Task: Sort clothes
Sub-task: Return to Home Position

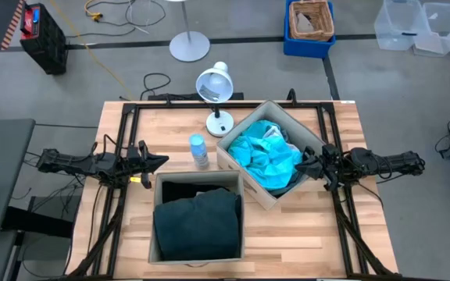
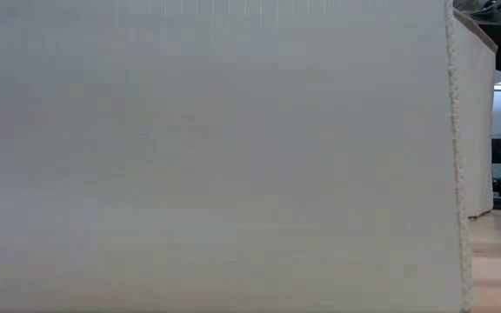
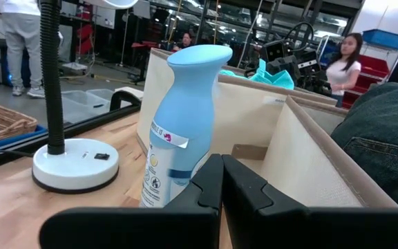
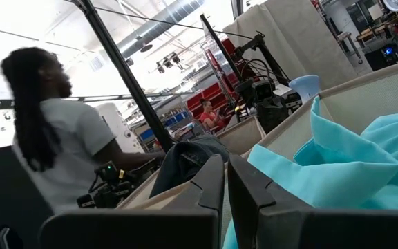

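Clothes lie in two beige boxes, both arms low at the table sides.
The left gripper, fingers closed together and empty, is beside the front box, which holds the dark green garment and the black garment. The right gripper, also closed and empty, is at the angled box, which holds the turquoise garment.
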